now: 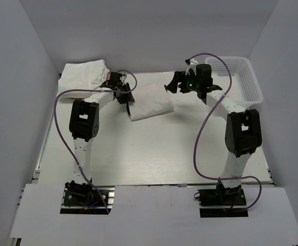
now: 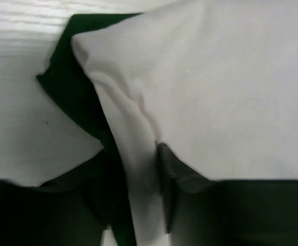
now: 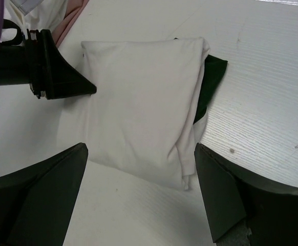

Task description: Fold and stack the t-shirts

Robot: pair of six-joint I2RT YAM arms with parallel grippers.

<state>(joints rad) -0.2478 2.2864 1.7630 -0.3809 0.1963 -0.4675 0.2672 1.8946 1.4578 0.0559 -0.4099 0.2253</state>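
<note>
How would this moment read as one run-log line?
folded shirt: not stacked | left gripper: at its edge, cloth between fingers, grip unclear | right gripper: open, off the cloth | shirt pile: back left

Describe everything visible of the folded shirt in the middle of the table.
The folded shirt is cream-white soft cloth, folded into a rough rectangle lying flat on the table, slightly skewed. A dark green part peeks out from beneath one edge; no print shows. A ridge of the cloth runs between the fingers of the left gripper; whether it is pinched cannot be told.
</note>
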